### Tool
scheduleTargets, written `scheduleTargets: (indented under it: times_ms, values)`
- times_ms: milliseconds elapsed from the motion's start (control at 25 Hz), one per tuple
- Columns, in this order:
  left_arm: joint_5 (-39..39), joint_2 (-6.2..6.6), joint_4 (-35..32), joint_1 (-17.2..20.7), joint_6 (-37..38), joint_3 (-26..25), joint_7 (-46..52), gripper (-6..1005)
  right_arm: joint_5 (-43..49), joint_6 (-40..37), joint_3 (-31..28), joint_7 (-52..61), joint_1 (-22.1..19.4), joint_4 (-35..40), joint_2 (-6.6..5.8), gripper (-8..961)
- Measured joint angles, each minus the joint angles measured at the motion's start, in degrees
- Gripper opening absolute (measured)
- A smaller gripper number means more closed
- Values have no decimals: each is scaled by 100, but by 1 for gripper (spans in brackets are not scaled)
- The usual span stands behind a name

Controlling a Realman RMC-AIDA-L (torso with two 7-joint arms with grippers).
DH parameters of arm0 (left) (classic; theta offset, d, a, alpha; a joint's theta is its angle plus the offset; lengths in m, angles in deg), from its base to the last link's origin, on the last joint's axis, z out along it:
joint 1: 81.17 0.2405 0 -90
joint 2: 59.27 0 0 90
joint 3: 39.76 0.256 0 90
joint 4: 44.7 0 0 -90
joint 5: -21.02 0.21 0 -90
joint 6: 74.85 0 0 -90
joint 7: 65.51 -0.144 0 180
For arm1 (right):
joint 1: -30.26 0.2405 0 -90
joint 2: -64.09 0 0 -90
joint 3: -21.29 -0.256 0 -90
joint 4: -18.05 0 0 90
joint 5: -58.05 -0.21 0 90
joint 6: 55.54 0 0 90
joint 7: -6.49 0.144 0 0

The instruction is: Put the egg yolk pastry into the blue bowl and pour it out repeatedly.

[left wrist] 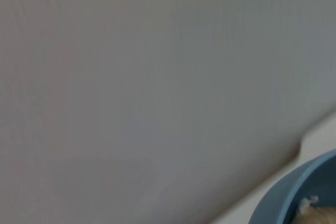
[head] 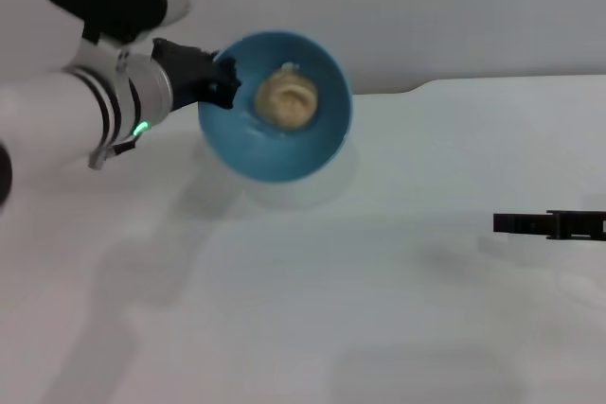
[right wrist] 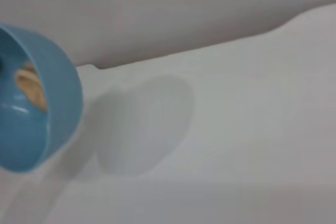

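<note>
Gripping the rim of the blue bowl [head: 275, 106], the left gripper [head: 220, 80] is being closed on that edge, and the bowl is being held up above the white table [head: 379, 309], tilted steeply so that its opening is facing toward the head camera. The egg yolk pastry [head: 288, 98] is being kept inside the bowl, resting against the inner wall, on the far side of the rim from the gripper's fingers. The relation that matters for pouring is this: the pastry is lying beyond the gripper, across the bowl, and the lower lip of the bowl is pointing away from the gripper and down to the table, where a soft shadow is being cast. It is judged that a little more rotation of the wrist is being needed before the pastry slides over this lower lip. The right gripper [head: 549, 224] is being kept well apart, low at the right side; whether its fingers are open cannot be told.
</note>
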Motion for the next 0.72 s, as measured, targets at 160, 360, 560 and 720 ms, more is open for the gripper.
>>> scheduleTargets:
  times_ms: [160, 360, 560, 720]
  values:
    - [315, -14, 5, 607, 1827, 797, -7, 30, 3, -10, -80, -19, -10, -45, -1, 542]
    - [798, -42, 518, 966, 3957, 1619, -113, 29, 7, -14, -141, -19, -10, -83, 0, 542]
    - [725, -85, 1407, 884, 5818, 2309, -959, 28, 8, -14, -171, -19, 45, -87, 5, 543]
    - [-147, -98, 1970, 604, 6954, 3008, -2115, 28, 8, -14, -188, -22, 56, -87, 10, 543]
